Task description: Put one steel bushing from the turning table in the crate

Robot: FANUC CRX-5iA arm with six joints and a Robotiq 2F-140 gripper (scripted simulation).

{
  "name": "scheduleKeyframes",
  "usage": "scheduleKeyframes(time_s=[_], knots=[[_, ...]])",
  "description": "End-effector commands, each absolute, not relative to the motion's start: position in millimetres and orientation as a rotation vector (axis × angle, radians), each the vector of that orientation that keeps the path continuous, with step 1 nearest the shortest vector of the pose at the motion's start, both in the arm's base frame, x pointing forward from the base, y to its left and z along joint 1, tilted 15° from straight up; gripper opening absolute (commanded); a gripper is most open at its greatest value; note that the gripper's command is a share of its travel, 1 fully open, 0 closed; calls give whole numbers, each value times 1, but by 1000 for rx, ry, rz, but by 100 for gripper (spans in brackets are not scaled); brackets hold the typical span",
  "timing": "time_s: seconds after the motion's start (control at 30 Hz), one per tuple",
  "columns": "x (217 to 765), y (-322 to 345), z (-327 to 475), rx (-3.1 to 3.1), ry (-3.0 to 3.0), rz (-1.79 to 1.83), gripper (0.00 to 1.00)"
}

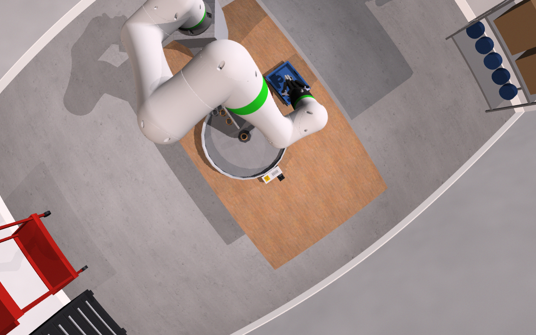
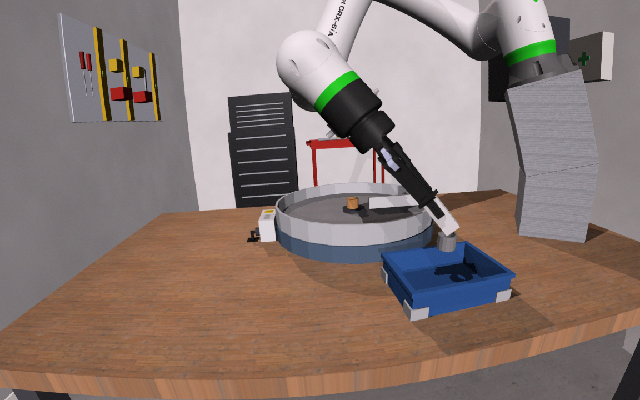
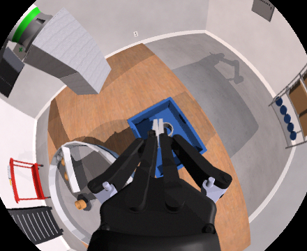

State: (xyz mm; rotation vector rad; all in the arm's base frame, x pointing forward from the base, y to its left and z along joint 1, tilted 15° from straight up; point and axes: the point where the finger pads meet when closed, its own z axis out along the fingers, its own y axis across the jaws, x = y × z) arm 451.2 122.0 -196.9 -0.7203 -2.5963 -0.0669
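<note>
My gripper (image 2: 449, 226) is shut, and a grey steel bushing (image 2: 445, 242) hangs from its fingertips, pinched by its wall. The bushing hovers over the blue crate (image 2: 446, 278), above the rim, with its ring shadow on the crate floor. In the wrist view the fingertips meet over the crate, and the bushing ring (image 3: 170, 127) sits just beside them. From above, the gripper (image 1: 288, 79) is over the crate (image 1: 284, 81). On the turning table (image 2: 354, 219) a brass bushing (image 2: 352, 201) stands at the hub. A few more bushings (image 1: 223, 113) lie near the table's rim, partly hidden by the arm.
A white guide bar (image 2: 394, 201) lies across the turning table. A small white control box (image 2: 266, 224) sits at the table's left side. The grey robot pedestal (image 2: 556, 164) stands at the back right of the wooden bench.
</note>
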Motion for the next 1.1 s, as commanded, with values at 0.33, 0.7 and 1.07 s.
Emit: scheduleKeyframes(time_s=[0.33, 0.7, 1.07], knots=[[456, 118, -220, -720, -2597, -67, 0], [456, 118, -220, -720, -2597, -67, 0], [456, 118, -220, -720, -2597, -67, 0]])
